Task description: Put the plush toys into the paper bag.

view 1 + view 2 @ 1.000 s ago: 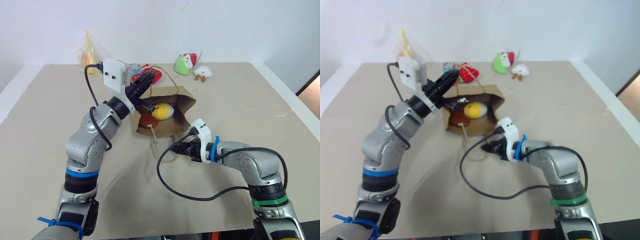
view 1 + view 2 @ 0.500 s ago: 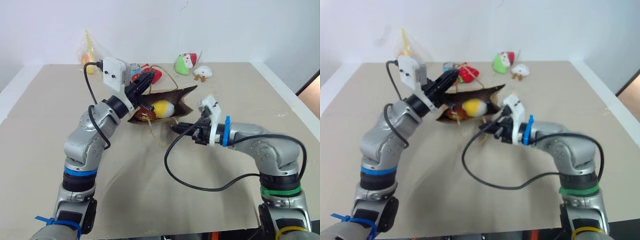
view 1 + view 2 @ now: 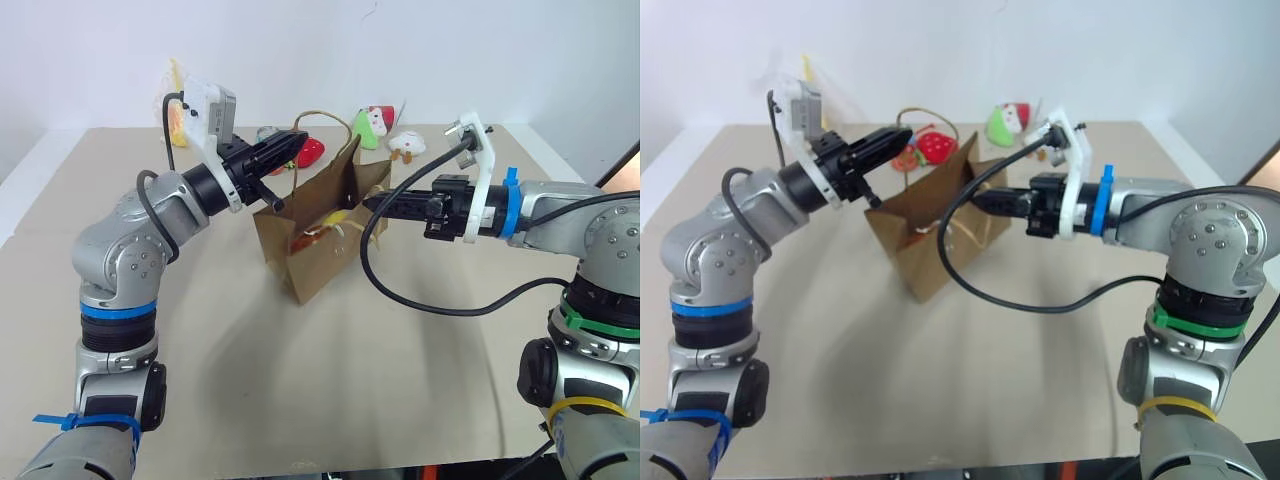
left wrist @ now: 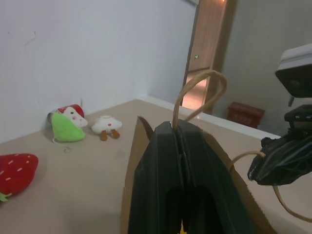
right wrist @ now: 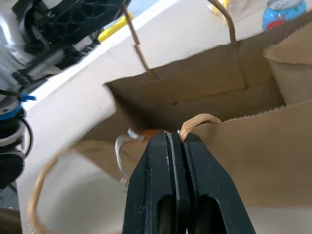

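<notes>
The paper bag (image 3: pixel 322 232) now stands up tall on the bench (image 3: pixel 300 400); a second ago it lay flat with its mouth facing up at the camera; half a second ago it was half way up. The left end effector (image 3: pixel 297 142) is pinched tight on the bag's far handle (image 3: pixel 325 122) at the top edge; the handle loop sticks up just past its black fingers (image 4: pixel 180 161). The right end effector (image 3: pixel 372 204) is also pinched tight, on the near handle (image 5: pixel 197 120) at the other top edge; a second ago this arm was low down near the bench, and now it has come up high and reaches in from the right. The two arms pull the bag's mouth apart between them.

Inside the bag I can see a bit of the yellow plush toy (image 3: pixel 335 217) and a bit of the brown plush toy (image 3: pixel 308 236); before, both lay in plain sight in the open bag, and now the bag's wall hides most of them.

At the far side of the bench, well apart from the bag, lie a red strawberry toy (image 3: pixel 936 147), a green toy (image 3: pixel 365 130) and a small white toy (image 3: pixel 407 145); they are in the same spots as before. A clear packet (image 3: pixel 175 100) with orange stuff sits at the far left, behind the left arm.
</notes>
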`<state>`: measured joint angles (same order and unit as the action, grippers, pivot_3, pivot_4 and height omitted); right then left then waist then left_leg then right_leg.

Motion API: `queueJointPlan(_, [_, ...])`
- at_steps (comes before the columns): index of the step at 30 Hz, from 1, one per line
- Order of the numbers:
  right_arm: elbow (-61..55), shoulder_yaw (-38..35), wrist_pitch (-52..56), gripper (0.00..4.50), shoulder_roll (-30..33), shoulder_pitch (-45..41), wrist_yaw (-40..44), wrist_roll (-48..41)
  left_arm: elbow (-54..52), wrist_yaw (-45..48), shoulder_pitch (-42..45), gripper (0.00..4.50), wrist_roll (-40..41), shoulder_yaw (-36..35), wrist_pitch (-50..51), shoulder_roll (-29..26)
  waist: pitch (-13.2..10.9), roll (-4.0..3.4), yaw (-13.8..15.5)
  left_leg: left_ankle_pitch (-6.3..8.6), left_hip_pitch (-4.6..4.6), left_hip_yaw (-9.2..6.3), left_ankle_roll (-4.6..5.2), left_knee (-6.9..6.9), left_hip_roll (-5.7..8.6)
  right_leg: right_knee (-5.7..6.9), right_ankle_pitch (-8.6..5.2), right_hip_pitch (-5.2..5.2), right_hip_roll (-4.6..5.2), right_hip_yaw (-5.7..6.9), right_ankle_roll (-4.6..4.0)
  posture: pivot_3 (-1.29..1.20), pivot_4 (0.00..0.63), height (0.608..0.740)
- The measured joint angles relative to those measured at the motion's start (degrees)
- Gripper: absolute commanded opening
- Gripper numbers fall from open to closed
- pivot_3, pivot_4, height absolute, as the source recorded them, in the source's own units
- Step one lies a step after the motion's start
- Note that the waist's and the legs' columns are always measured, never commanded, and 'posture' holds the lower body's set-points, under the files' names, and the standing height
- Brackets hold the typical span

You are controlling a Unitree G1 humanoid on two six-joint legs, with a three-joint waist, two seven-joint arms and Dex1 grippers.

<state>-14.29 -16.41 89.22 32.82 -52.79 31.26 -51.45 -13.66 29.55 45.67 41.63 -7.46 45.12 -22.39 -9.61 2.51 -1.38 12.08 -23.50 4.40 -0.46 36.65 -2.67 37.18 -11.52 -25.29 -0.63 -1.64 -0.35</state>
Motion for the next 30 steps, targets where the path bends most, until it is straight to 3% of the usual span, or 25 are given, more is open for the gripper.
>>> queueJointPlan(7, [1.2, 7.6, -4.0, 0.19, -0.2, 2.6, -1.8, 4.9, 3.6, 1.3, -3.0, 0.0, -6.5, 3.8, -4.3, -1.2, 0.0, 0.0, 0.0, 0.0, -0.05, 0.0, 0.0, -0.02, -0.03, 0.0, -0.01, -0.05, -0.02, -0.01, -0.01, 0.0, 0.15, 0.74])
queueJointPlan(9, [2.1, 9.0, -6.6, 0.59, -0.2, 2.7, -1.6, 6.4, 4.1, 1.9, -3.6, 0.0, -8.0, 4.8, -6.0, -1.3, 0.0, 0.0, 0.0, 0.01, -0.03, 0.02, 0.01, -0.02, -0.01, -0.01, -0.01, -0.04, -0.02, -0.02, -0.01, 0.0, 0.15, 0.74])
queueJointPlan(10, [2.6, 9.8, -8.0, 0.87, -0.2, 2.8, -1.5, 7.2, 4.3, 2.1, -4.0, 0.53, -8.6, 5.2, -6.5, -1.3, 0.0, 0.0, 0.0, 0.0, -0.04, 0.02, 0.01, -0.02, -0.01, -0.01, -0.01, -0.04, -0.01, -0.02, -0.01, 0.0, 0.15, 0.74])
queueJointPlan(11, [3.1, 10.1, -8.9, 1.23, -0.2, 2.9, -1.5, 7.6, 4.7, 2.2, -4.3, 0.74, -9.1, 5.4, -6.6, -1.2, 0.0, 0.0, 0.0, 0.0, -0.04, 0.01, 0.01, -0.02, -0.01, -0.01, -0.01, -0.04, -0.01, -0.01, -0.01, 0.0, 0.15, 0.74])
queueJointPlan(12, [4.5, 9.8, -11.4, 2.03, -0.4, 2.8, -1.3, 8.5, 5.4, 2.3, -4.5, 1.52, -9.2, 5.4, -6.6, -1.2, 0.0, 0.0, 0.0, 0.0, -0.05, 0.0, 0.01, -0.02, -0.01, -0.01, -0.01, -0.05, -0.02, 0.01, -0.01, 0.0, 0.15, 0.74])
queueJointPlan(13, [4.7, 9.7, -12.1, 2.24, -0.4, 2.8, -1.3, 8.6, 5.4, 2.3, -4.5, 1.73, -9.2, 5.4, -6.6, -1.2, 0.0, 0.0, 0.0, 0.0, -0.05, 0.01, 0.01, -0.02, -0.01, -0.01, -0.01, -0.05, -0.02, 0.0, -0.01, 0.0, 0.15, 0.74])
queueJointPlan(14, [5.3, 9.6, -13.9, 2.78, -0.4, 2.3, -0.3, 8.7, 5.5, 2.7, -4.5, 2.13, -9.0, 5.2, -6.6, -1.2, 0.0, 0.0, 0.0, 0.0, -0.05, 0.01, 0.01, -0.02, -0.02, -0.01, -0.01, -0.05, -0.04, 0.0, -0.01, 0.0, 0.15, 0.74])
queueJointPlan(16, [5.4, 9.5, -15.4, 3.19, -0.4, 1.8, 0.8, 8.6, 5.5, 3.3, -4.5, 2.56, -8.9, 4.9, -6.6, -1.3, 0.0, -0.01, 0.0, 0.01, -0.07, 0.0, 0.01, -0.03, -0.02, -0.01, -0.01, -0.07, -0.05, 0.0, -0.01, 0.0, 0.15, 0.74])
queueJointPlan(17, [5.4, 9.5, -16.6, 3.78, -0.2, 1.1, 1.6, 8.5, 5.5, 3.6, -4.5, 3.09, -8.8, 4.7, -6.6, -1.3, 0.0, -0.01, 0.0, 0.01, -0.07, 0.0, 0.01, -0.02, -0.03, -0.01, -0.01, -0.07, -0.05, 0.01, -0.01, 0.0, 0.15, 0.74])
queueJointPlan(19, [5.4, 9.2, -17.7, 4.44, 0.2, 0.3, 2.4, 8.4, 5.5, 3.9, -4.5, 3.76, -8.5, 4.5, -6.6, -1.4, 0.0, 0.0, 0.0, 0.01, -0.08, -0.01, 0.01, -0.02, -0.04, -0.01, -0.01, -0.07, -0.04, 0.03, -0.01, 0.0, 0.15, 0.74])
queueJointPlan(20, [5.4, 8.3, -18.8, 4.5, 0.8, -0.1, 2.9, 8.3, 5.5, 4.6, -4.5, 4.14, -8.2, 4.2, -6.6, -1.6, 0.0, 0.0, 0.0, 0.01, -0.08, -0.01, 0.01, -0.02, -0.04, -0.01, -0.01, -0.06, -0.01, 0.02, -0.01, 0.0, 0.15, 0.74])
queueJointPlan(22, [5.4, 7.6, -20.1, 4.5, 1.7, -0.1, 3.7, 8.3, 5.5, 4.8, -4.4, 4.45, -7.9, 4.0, -6.6, -1.8, 0.0, 0.0, 0.0, 0.01, -0.09, 0.0, 0.01, -0.02, -0.04, -0.01, -0.01, -0.07, 0.02, 0.01, -0.01, 0.0, 0.15, 0.74])
queueJointPlan(27, [6.0, 8.4, -25.0, 4.5, 6.8, 0.2, 5.2, 12.0, 5.9, 5.2, -4.2, 4.45, -7.9, 3.1, -6.7, -2.2, 0.0, 0.0, 0.0, 0.01, -0.09, 0.0, 0.01, -0.02, -0.03, -0.03, -0.01, -0.07, 0.02, 0.02, 0.0, 0.0, 0.15, 0.74])
queueJointPlan(30, [6.1, 13.6, -29.4, 4.5, 10.9, 3.1, 6.6, 17.2, 5.8, 5.5, -4.3, 4.45, -8.0, 3.2, -6.7, -2.2, 0.0, 0.01, 0.0, 0.01, -0.08, 0.0, 0.01, -0.03, -0.02, -0.07, -0.03, -0.04, 0.02, 0.03, 0.0, 0.0, 0.15, 0.74])
